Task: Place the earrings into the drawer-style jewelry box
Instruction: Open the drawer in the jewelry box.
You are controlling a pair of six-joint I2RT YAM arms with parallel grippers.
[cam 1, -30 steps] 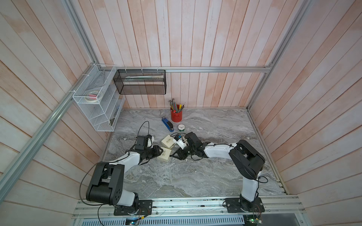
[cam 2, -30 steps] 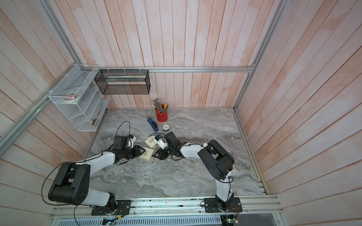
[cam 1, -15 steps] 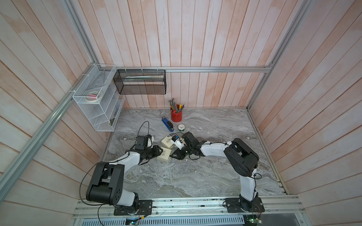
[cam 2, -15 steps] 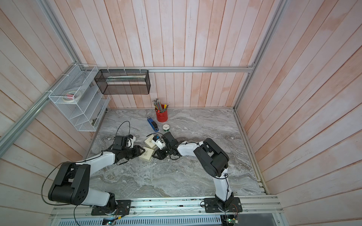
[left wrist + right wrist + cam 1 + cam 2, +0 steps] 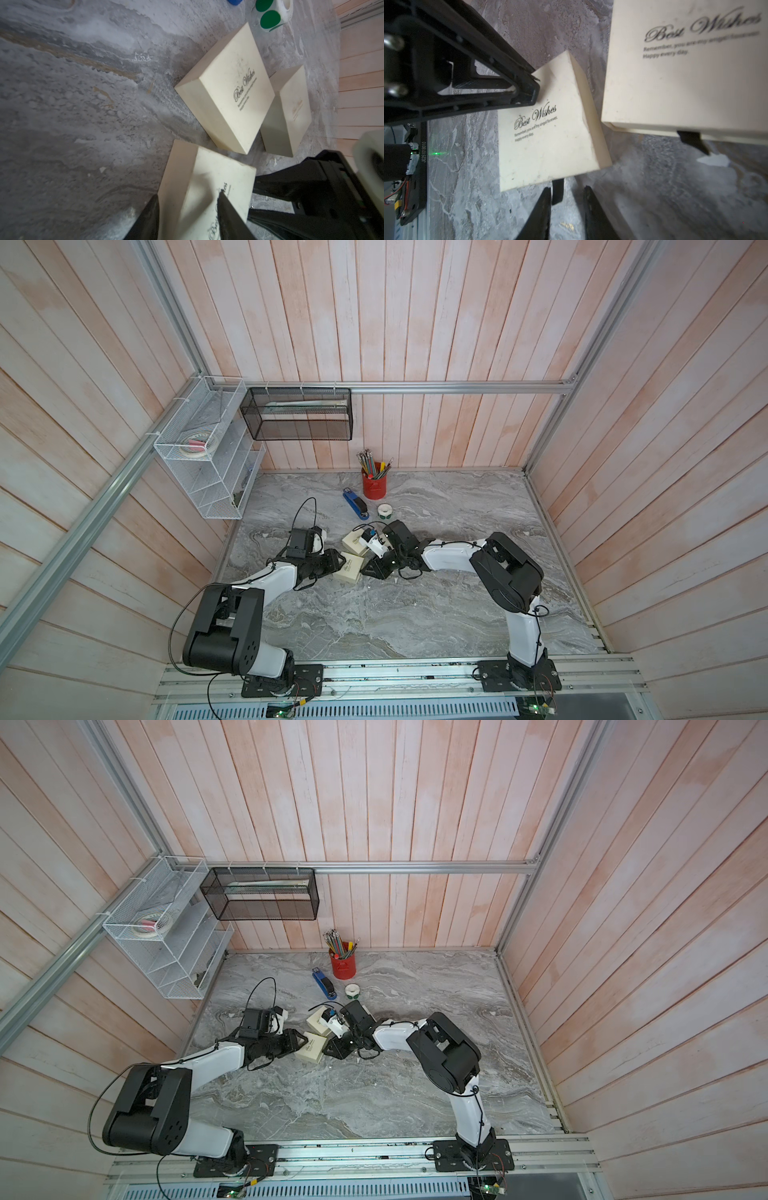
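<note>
Grey marble tabletop, pink plank walls. Left of centre in both top views, the left gripper clamps the cream jewelry box. The right gripper stands narrowly open, with the box's black pull tab between its fingers. The earrings are too small to make out.

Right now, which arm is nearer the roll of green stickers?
Right. Its wrist lies close beside the sticker roll; the left gripper clamps a cream box farther away.

Right gripper shifts closer to cream square cardboard box, now at its edge; jaws narrow, with black pull tab between them, nearer one finger.
</note>
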